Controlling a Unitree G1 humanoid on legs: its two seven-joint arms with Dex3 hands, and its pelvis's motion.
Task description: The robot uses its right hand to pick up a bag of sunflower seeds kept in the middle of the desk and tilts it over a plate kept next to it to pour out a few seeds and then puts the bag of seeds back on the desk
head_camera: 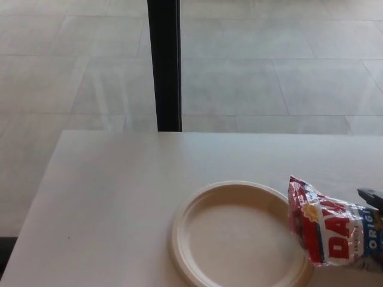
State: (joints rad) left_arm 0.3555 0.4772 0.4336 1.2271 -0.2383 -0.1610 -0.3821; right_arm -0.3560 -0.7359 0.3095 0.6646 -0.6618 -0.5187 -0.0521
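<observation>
The bag of sunflower seeds [332,230], red, white and blue, shows tilted at the near right of the pale desk [108,197], its crimped top end reaching over the right rim of the cream plate [197,209], whose bare middle shows no seeds. Of the right hand [372,196] only a small dark sliver shows at the right edge, just beside the bag's far end, and I cannot tell whether its fingers are apart or clamped on the bag. A black post [164,66] stands beyond the desk's far edge against the tiled floor [287,66].
</observation>
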